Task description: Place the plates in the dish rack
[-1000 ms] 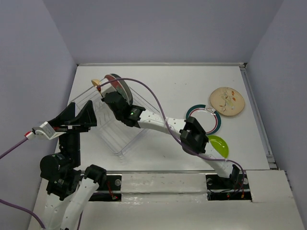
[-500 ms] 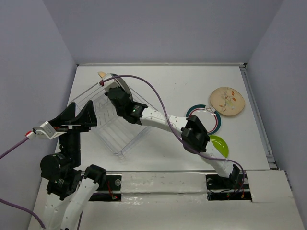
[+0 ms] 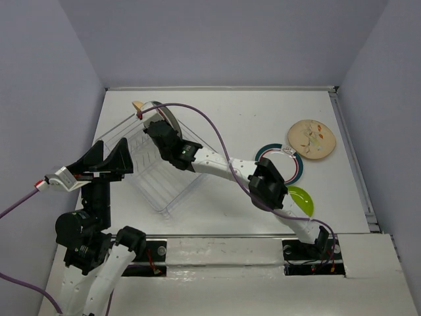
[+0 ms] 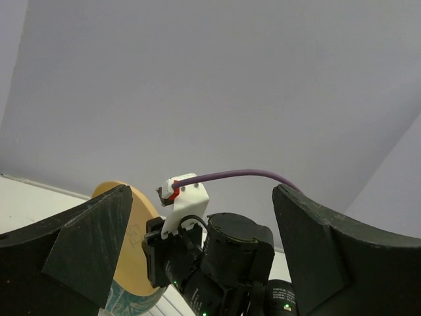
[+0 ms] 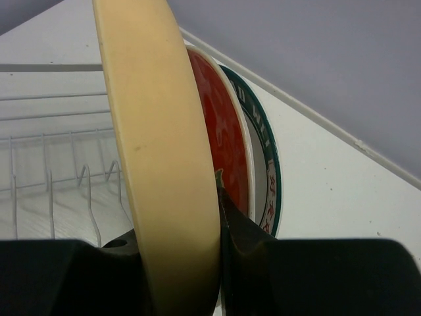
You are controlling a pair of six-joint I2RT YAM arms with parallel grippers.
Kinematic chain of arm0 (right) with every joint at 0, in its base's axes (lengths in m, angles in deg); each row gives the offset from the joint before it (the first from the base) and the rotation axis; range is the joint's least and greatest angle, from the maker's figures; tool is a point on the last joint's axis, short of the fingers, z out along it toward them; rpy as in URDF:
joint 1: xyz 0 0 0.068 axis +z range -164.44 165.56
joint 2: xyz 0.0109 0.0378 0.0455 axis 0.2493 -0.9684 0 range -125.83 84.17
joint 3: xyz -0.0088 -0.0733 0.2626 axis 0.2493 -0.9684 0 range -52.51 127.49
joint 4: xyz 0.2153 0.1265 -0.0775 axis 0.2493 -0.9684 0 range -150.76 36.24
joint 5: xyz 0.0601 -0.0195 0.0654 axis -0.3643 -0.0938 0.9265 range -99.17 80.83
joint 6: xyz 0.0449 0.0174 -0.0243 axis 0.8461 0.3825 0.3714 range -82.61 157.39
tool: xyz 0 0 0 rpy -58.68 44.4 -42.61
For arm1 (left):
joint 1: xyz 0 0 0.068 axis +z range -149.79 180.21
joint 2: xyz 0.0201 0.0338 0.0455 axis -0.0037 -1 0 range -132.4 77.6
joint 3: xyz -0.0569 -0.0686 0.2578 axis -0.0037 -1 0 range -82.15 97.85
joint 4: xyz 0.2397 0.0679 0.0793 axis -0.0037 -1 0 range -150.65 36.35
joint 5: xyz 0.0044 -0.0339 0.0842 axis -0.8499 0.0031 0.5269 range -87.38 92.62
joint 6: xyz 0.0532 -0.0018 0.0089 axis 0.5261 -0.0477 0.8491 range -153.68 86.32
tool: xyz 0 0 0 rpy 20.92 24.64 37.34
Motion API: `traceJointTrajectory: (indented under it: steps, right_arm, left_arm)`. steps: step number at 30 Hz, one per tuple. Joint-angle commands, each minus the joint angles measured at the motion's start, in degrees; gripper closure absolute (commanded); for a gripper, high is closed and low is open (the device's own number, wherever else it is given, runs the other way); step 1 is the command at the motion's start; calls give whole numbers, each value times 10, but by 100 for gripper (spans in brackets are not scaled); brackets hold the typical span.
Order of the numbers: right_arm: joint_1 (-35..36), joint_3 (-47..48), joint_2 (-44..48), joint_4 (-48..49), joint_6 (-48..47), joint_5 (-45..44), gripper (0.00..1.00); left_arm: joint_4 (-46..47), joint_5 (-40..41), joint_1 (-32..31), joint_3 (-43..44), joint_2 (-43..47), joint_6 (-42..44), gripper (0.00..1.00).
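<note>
White lettering along the rim of the teal-rimmed plate, seen edge-on from the right wrist, not legible. Nothing else readable.

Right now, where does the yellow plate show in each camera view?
Top external: yellow plate, a sliver at the dish rack's far end.
Left wrist: the plate stands lower left, beside the right arm's wrist.
Right wrist: the plate fills the centre, clamped edge-on.
Shared landmark: the right gripper holding it.
</note>
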Motion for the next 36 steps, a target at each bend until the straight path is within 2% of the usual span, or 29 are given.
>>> traceJointTrajectory:
  steps: [1,18,21,24,25,27,28,36]
  right_arm:
    - [1,24,24,10,23,9,93]
    - [1,-9,-12,-28,118,55,93]
    - [1,-13,-12,-28,135,63,88]
    - [1,-14,-12,-30,154,64,72]
    - [-4,-13,-12,-31,155,63,62]
    - [-4,-12,-8,-33,157,58,52]
    - [-4,-11,-6,-34,157,58,45]
    - [-4,17,43,-76,175,99,22]
  left_arm:
    - [36,2,-2,-1,-1,5,1]
    - [35,2,-2,-1,-1,5,1]
    - [35,3,-2,-1,-2,4,1]
    - [34,3,-2,-1,-2,4,1]
    - [34,3,-2,-1,-2,4,1]
    - [34,2,-2,-1,-4,4,1]
    - [35,2,-2,-1,-5,4,1]
    - [35,-1,1,-1,-8,2,1]
